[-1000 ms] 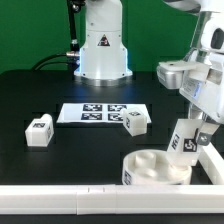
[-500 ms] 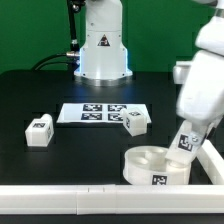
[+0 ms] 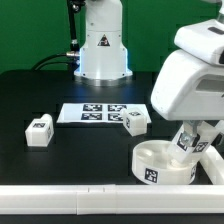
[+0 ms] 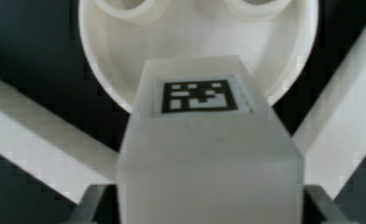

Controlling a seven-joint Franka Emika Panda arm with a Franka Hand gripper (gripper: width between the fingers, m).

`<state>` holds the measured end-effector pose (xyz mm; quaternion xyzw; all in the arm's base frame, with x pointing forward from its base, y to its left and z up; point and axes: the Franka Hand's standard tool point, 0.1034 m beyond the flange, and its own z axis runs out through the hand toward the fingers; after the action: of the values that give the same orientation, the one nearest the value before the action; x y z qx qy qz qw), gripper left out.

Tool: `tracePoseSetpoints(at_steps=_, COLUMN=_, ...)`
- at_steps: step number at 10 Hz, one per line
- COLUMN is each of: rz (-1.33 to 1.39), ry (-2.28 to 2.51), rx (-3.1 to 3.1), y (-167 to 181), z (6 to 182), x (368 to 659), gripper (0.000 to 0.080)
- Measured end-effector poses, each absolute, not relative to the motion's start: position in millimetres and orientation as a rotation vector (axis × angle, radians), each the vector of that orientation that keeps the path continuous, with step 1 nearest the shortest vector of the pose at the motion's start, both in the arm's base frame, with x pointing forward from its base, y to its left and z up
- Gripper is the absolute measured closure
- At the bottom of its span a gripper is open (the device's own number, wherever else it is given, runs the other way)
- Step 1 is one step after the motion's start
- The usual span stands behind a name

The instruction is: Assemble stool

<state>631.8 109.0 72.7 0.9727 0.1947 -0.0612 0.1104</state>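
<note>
The tool point(image 3: 192, 134) pinches a leg point(image 4: 205, 140), whose long axis slants down toward the seat point(image 3: 152, 160). The seat lies on the worktop point(image 3: 40, 90) at the exterior view's right, its sockets point(image 4: 130, 10) just beyond the leg's lower end.

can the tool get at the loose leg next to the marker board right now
Probably not yet: the tool is busy, shut on the held leg over the seat. Nothing stands over the loose leg beside the marker board, so once emptied it looks reachable from above.
</note>
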Motion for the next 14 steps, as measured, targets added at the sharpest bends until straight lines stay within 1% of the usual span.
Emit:
tracePoseSetpoints(at_steps=1, rz=-0.225, ry=0.436, rx=2.929, y=102, z=70.5, x=632, gripper=0.0463)
tracePoseSetpoints(at_steps=3, rz=-0.278, ry=0.197, rx=3.051, y=85, z=67.0, x=643, gripper=0.0463)
tracePoseSetpoints(at_steps=8, rz=-0.226, ry=-0.342, rx=3.028, y=81, z=67.4, x=647, gripper=0.0463)
tracePoseSetpoints(at_steps=12, rz=0.098, ry=-0.91, rx=2.928, y=57, z=67.0, x=638, gripper=0.0461)
tracePoseSetpoints(at_steps=14, rz=0.123, ry=-1.083, rx=2.885, y=50, z=67.7, x=638, gripper=0.0461)
